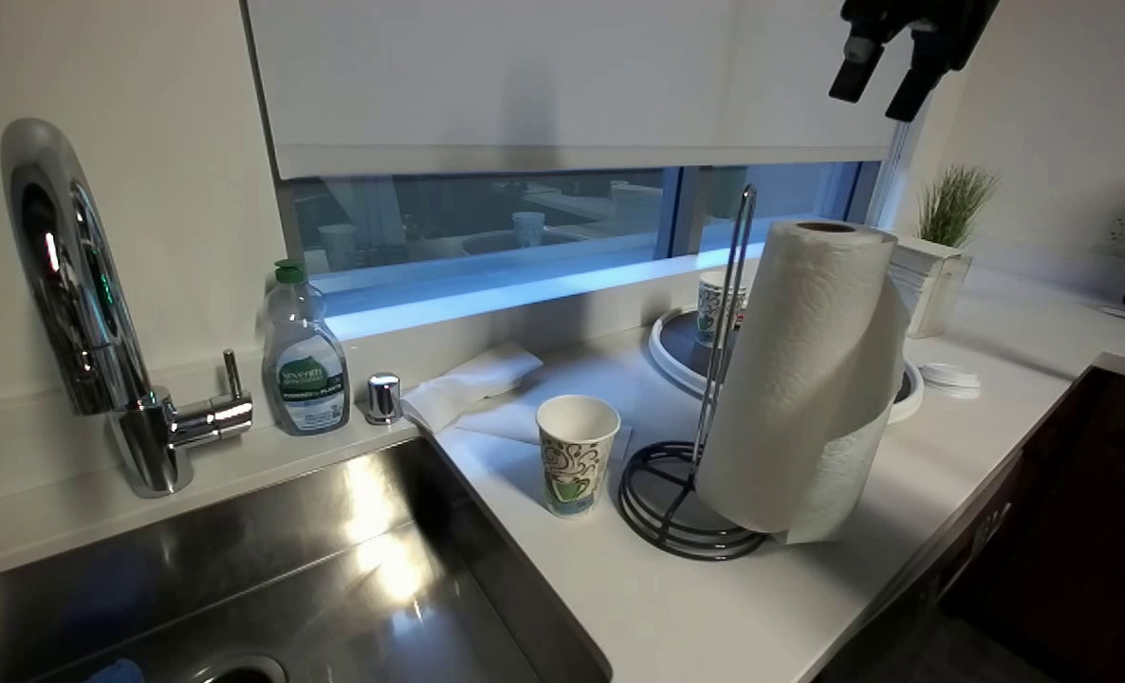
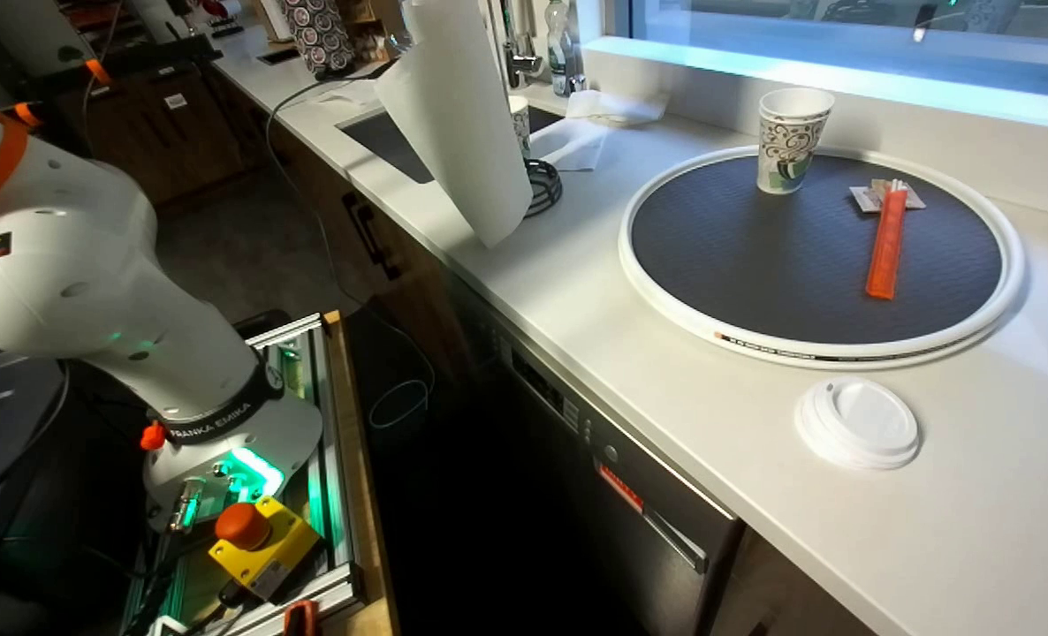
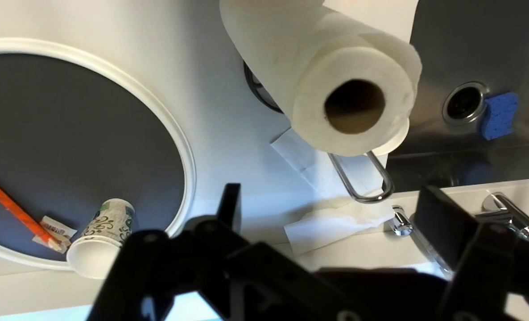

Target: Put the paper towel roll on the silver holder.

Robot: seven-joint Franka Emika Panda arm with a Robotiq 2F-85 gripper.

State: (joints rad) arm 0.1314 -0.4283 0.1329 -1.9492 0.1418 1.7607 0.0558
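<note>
Wrist view and an exterior view agree: the claw (image 1: 874,106) has its fingers spread with nothing gripped, hanging well above the surface (image 1: 705,617), likely so it can pass over tall things before a grasp. Below the claw, the silver holder (image 3: 371,199) lifts a looped, bare rod tip; just past that from the claw stands the paper towel roll (image 3: 320,67), hollow core facing up. The rod runs beside the roll, outside that core, so I judge the threading not yet done: the roll wants gripping, raising clear of the loop, then lowering. Farther below the claw, the roll's foot overlaps the ringed base; whether it rests on the wires or beside them, or leans on the rod, I cannot tell. Farther out, a patterned cup (image 1: 579,465) stands upright just beside the base, at risk from a swinging roll. Off one flank of the claw, a round tray (image 2: 736,274) carries a second cup (image 2: 793,141), perhaps to spare working room; off the opposite flank lies the sink (image 1: 354,569).
</note>
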